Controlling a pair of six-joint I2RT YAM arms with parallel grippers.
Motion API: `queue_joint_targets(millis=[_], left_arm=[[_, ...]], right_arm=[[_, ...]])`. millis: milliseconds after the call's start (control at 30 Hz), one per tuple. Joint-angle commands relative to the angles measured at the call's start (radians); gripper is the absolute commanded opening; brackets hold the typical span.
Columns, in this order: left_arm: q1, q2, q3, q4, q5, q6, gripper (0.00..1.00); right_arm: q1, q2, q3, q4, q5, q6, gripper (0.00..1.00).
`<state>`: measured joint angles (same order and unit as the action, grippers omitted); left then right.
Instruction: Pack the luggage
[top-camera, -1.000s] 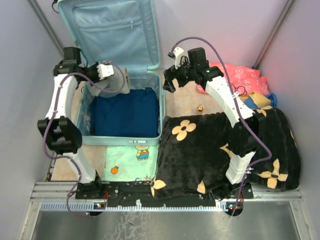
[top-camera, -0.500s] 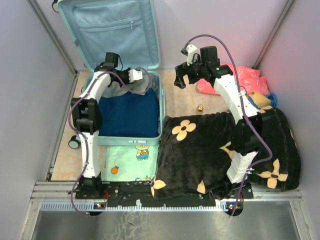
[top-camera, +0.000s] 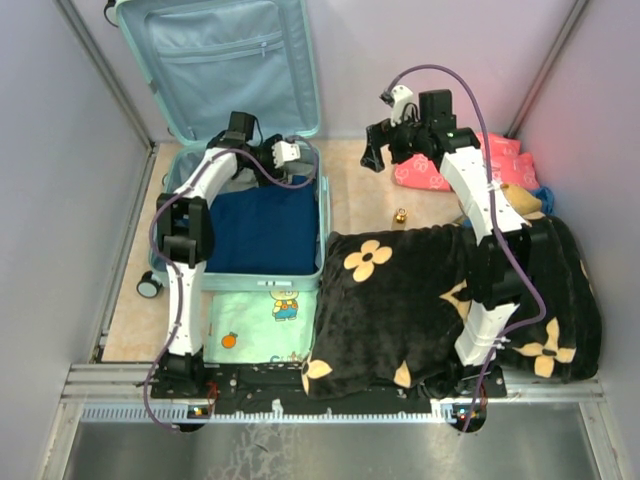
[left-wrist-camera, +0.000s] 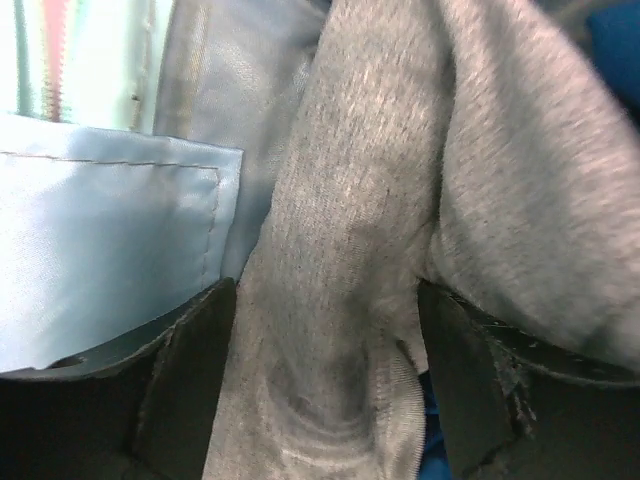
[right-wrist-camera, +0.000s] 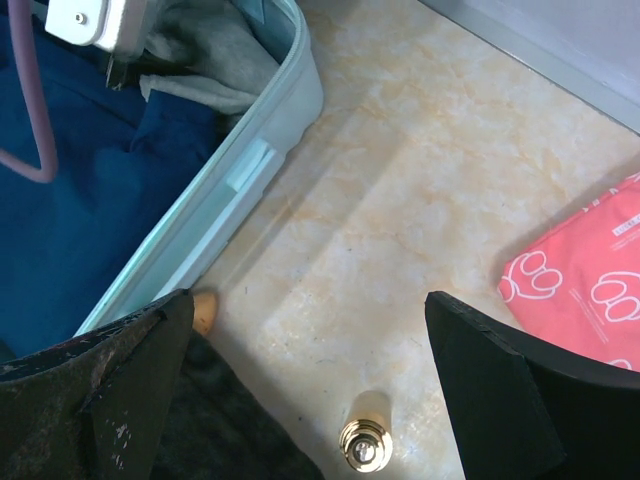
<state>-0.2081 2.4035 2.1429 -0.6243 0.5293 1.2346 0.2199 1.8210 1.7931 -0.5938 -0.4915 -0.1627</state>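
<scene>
I'm at the placing step. My left tool stands apart around the grey garment, in the far right corner of the luggage at the table's far left. My right tool hangs apart and empty. Next I should lift the left tool clear without snagging the cloth.

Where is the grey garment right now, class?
Seen from the right wrist camera, the grey garment lies in the far right corner of the luggage, beside the blue clothing, between the open fingers of the left gripper.

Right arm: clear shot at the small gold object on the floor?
Probably yes: the right gripper is open, and the small gold object lies uncovered on bare floor in front of it.
</scene>
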Motion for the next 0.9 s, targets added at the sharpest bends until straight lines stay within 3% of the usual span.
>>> queue_joint_targets(millis=[0, 100, 167, 600, 867], left_arm=[[-0.012, -0.151, -0.021, 0.024, 0.026, -0.078, 0.86], [-0.006, -0.254, -0.108, -0.008, 0.019, -0.092, 0.98], [0.007, -0.333, -0.180, -0.011, 0.026, -0.114, 1.00], [0.125, -0.840, -0.541, -0.271, 0.224, -0.230, 0.99], [0.135, -1.197, -0.905, -0.494, 0.270, -0.078, 0.95]], right_arm=[[0.003, -0.031, -0.001, 0.029, -0.040, 0.012, 0.99], [0.003, -0.042, -0.008, 0.036, -0.049, 0.021, 0.99], [0.004, -0.054, -0.016, 0.042, -0.051, 0.024, 0.99], [0.004, -0.208, -0.159, 0.114, -0.132, 0.028, 0.99], [0.075, -0.359, -0.347, 0.151, -0.172, -0.042, 0.99]])
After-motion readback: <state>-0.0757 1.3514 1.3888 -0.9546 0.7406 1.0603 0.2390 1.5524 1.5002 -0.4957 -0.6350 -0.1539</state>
